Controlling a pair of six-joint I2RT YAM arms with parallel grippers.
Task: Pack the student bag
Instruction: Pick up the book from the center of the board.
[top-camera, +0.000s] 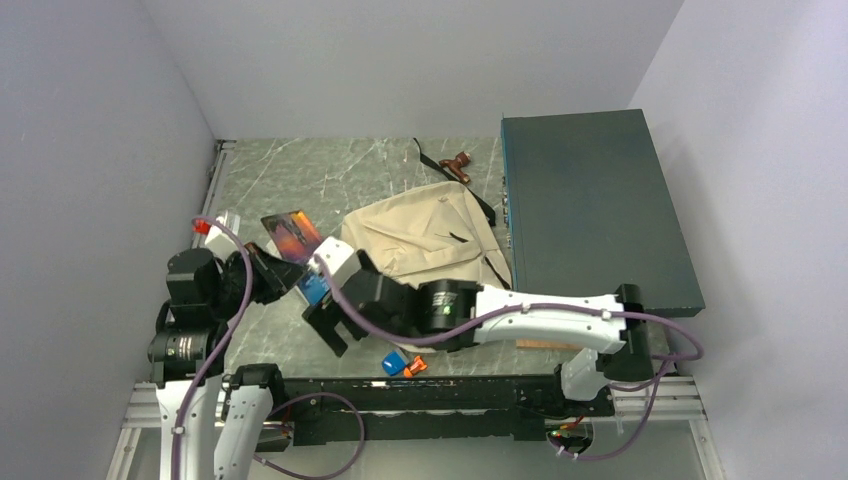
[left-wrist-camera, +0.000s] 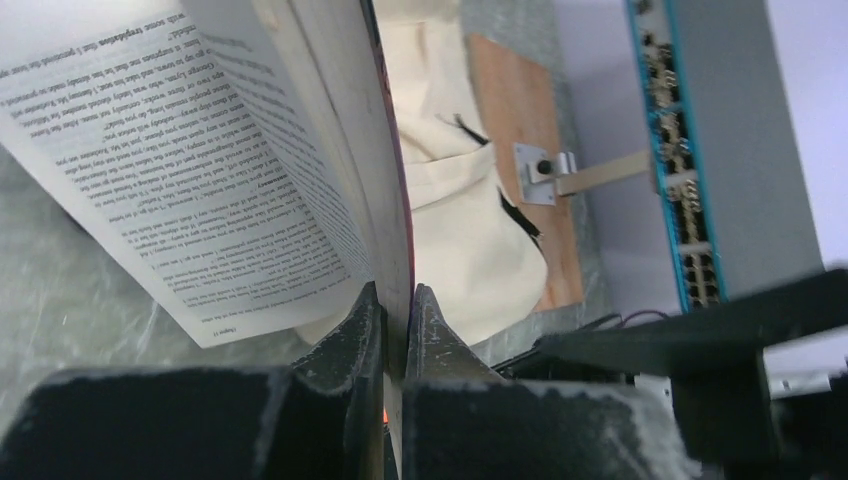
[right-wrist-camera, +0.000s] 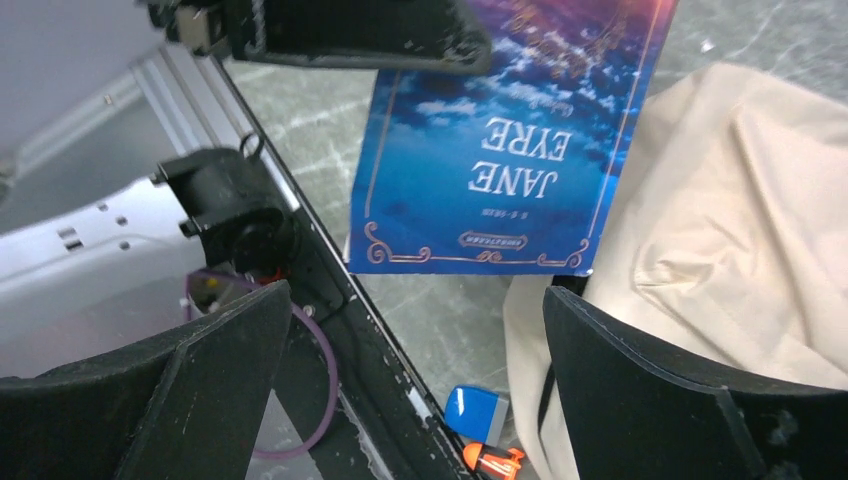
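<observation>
Left hand (left-wrist-camera: 397, 300) pinches the blue paperback book (right-wrist-camera: 500, 150) by its edge, ready for the cream canvas backpack (right-wrist-camera: 720, 200) beside it; right hand (right-wrist-camera: 415, 340) gapes, empty.

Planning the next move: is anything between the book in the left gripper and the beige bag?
No loose object does. The open right gripper hangs close by the book clamped in the left gripper, at the bag's near-left edge, crowding that path.

Table (top-camera: 300, 170): student bag (top-camera: 430, 240) at centre; box (top-camera: 590, 205) at its 3 o'clock, just beside; book (top-camera: 293, 237) at 9 o'clock, near; two small items (top-camera: 397, 364) at 6 o'clock, just beside.
</observation>
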